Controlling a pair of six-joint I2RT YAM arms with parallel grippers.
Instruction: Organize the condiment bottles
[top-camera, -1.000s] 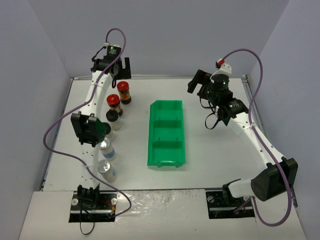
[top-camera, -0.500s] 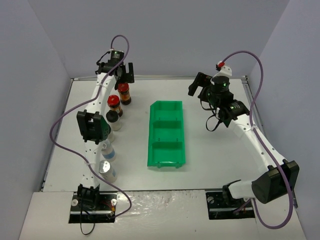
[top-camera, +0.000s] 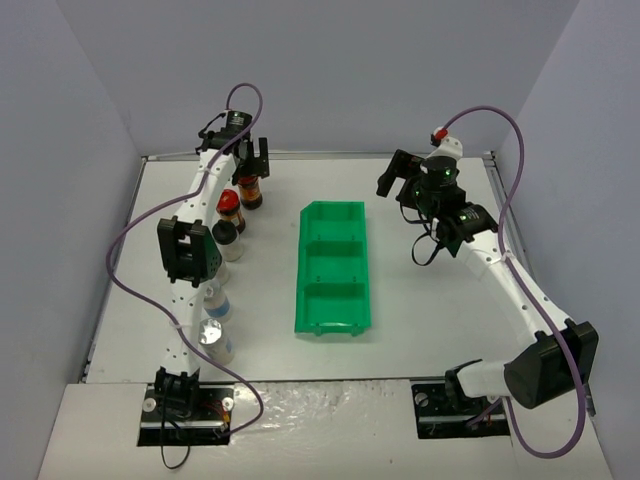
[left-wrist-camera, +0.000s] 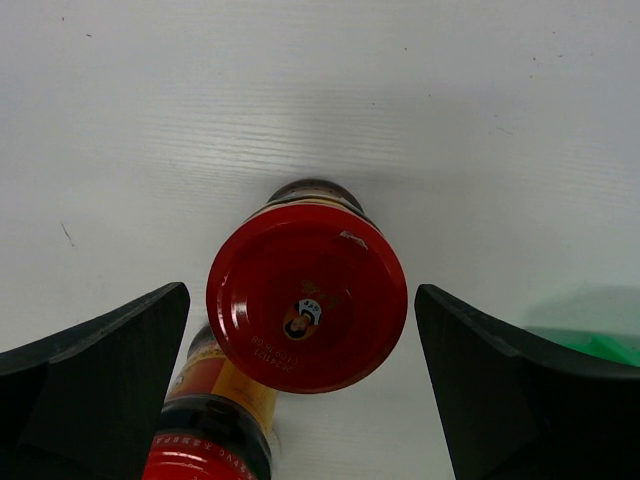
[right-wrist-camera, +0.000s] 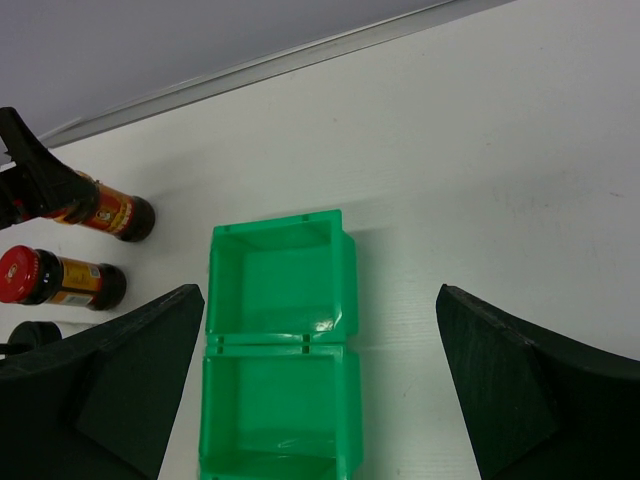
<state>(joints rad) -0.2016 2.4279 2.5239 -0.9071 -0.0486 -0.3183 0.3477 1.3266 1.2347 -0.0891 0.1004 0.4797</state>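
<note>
The condiment bottles stand in a line along the table's left side. The far dark jar (top-camera: 250, 188) has a red cap (left-wrist-camera: 305, 300). My left gripper (top-camera: 248, 160) hovers right over it, open, with a finger on each side of the cap and a gap on both sides. A second red-capped jar (top-camera: 229, 206) stands beside it, showing at the wrist view's lower left (left-wrist-camera: 215, 440). Nearer come a black-capped bottle (top-camera: 226, 235) and two silver-capped ones (top-camera: 213, 334), partly hidden by my left arm. My right gripper (right-wrist-camera: 320, 400) hangs open and empty to the right of the bin's far end.
A green three-compartment bin (top-camera: 357, 262) lies lengthwise in the middle of the table, its compartments holding nothing (right-wrist-camera: 215, 330). Grey walls close in the table at the back and sides. My left arm's elbow (top-camera: 186, 252) hangs over the bottle line.
My left gripper has swung right and come down over the far red-capped jar, its jaws narrowing slightly. The right arm has barely shifted.
</note>
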